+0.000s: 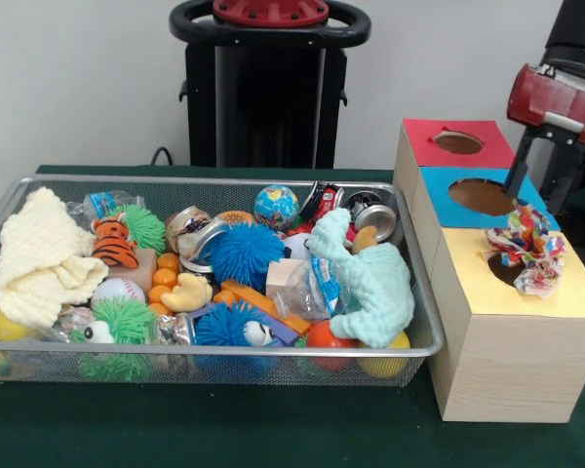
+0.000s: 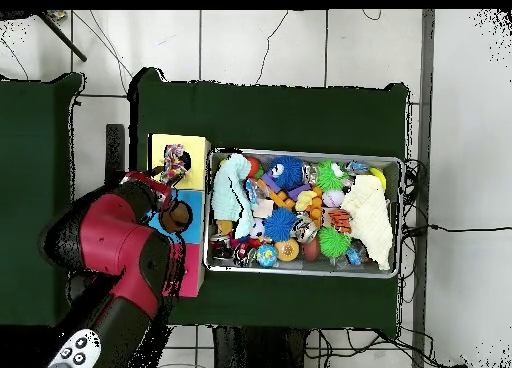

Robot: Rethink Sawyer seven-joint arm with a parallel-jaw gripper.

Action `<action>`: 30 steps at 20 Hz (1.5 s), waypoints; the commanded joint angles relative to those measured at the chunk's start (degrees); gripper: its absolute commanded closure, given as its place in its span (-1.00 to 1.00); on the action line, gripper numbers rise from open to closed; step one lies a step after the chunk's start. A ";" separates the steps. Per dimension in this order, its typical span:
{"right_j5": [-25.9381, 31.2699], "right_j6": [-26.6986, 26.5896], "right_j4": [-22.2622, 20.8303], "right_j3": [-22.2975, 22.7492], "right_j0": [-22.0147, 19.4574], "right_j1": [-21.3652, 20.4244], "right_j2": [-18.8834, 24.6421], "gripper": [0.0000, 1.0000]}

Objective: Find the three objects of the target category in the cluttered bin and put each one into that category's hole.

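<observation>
Multicoloured rope toy lay at yellow box's hole; soft, light, floppy, best pinched mid-knot. Gripper above boxes; fingers fairly wide open.

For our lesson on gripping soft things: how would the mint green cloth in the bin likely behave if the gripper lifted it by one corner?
The mint green cloth lies draped and folded over other toys, so it would probably hang limp. It looks light. It may drag the crumpled plastic bottle beside it.
</observation>
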 commanded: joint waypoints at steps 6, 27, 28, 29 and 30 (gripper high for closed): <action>6.45 12.53 -0.51 0.20 -2.90 -0.71 3.73 1.00; 1.29 14.15 0.44 -0.21 -2.43 3.16 4.90 1.00; 1.05 14.07 0.43 -0.24 -2.43 3.22 4.93 1.00; 1.07 14.05 0.45 -0.30 -2.45 3.30 5.04 1.00; 0.95 13.83 0.39 -0.33 -2.54 3.26 5.22 1.00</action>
